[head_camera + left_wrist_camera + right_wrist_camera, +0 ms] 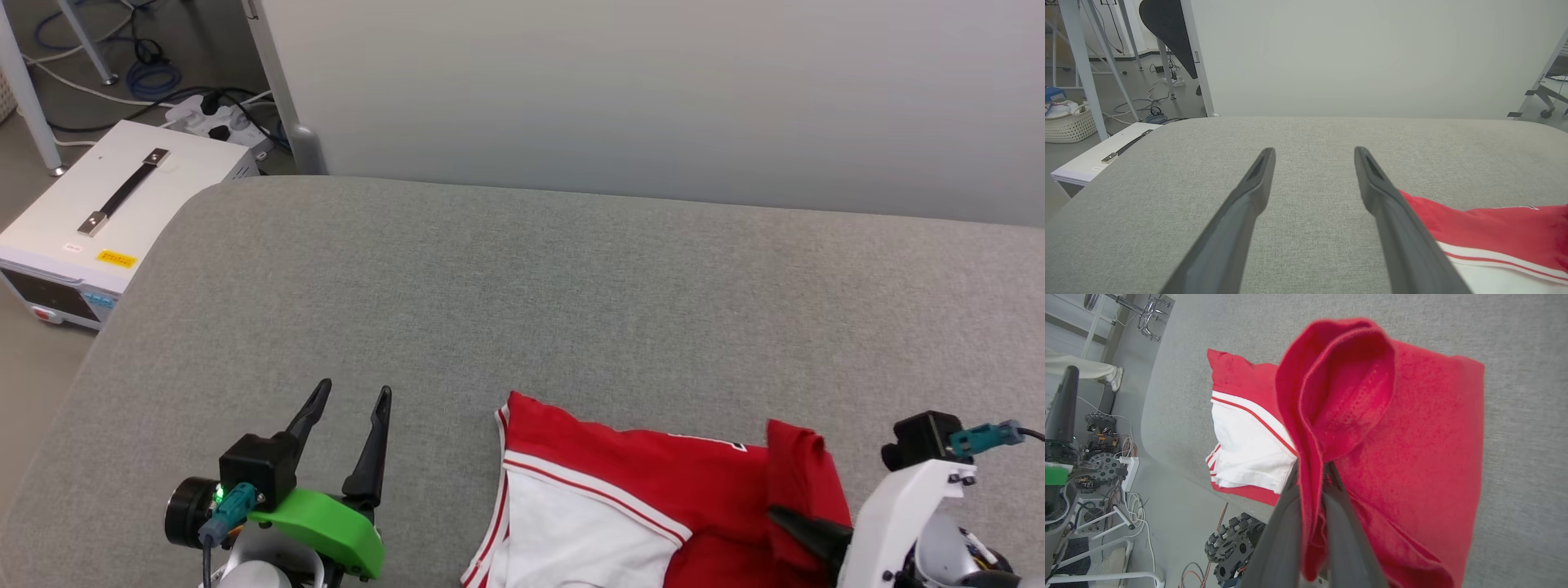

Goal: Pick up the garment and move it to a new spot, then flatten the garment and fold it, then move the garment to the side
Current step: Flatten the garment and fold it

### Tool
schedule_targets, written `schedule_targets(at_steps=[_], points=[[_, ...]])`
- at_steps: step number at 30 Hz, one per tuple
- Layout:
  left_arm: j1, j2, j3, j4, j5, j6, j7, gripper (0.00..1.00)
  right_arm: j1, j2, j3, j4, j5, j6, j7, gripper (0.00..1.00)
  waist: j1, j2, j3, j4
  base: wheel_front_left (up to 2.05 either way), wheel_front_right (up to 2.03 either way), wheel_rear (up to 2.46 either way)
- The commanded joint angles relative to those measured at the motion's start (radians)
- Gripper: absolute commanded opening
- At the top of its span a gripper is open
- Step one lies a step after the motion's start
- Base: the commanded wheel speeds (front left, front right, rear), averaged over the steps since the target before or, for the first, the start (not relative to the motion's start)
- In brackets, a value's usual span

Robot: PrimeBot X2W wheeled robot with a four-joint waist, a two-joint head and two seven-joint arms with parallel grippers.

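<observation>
The garment point(653, 498) is seen at the near right edge of the grey table point(522, 286), partly doubled over, with a white sleeve showing. A red fold is pinched in the clenched right end effector point(1312, 469). The left end effector point(355, 396) is held spread and empty over bare table just beside it. Folding is judged under way, and the move aside is left. Behind, a pale partition point(653, 90) is seen. At left, a white equipment box point(114, 204) and cables point(147, 73) are seen on the floor.

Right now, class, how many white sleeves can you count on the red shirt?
1: the white sleeve lies on the garment side nearest the left gripper. Another may be hidden under folded red cloth.
</observation>
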Motion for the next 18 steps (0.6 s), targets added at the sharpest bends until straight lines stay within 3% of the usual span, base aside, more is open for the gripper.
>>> schedule_targets(at_steps=[1,7,18], points=[[0.015,-0.007,0.007,0.000,0.009,-0.006,-0.006,1.00,-0.019,0.018,0.013,-0.011,-0.002,-0.001,0.009,0.00,0.0000,0.0000,-0.002,0.012,0.00,0.00,0.00],[0.020,-0.007,0.026,0.003,0.014,-0.011,-0.006,1.00,-0.053,0.064,0.093,-0.009,0.047,-0.001,0.019,0.00,0.0000,0.0000,-0.008,0.036,0.00,0.00,0.00],[0.015,-0.018,0.036,0.012,0.024,-0.024,-0.006,1.00,-0.133,0.065,0.332,0.180,0.193,-0.001,-0.197,0.00,0.0000,0.0000,-0.004,0.086,0.00,0.00,0.00]])
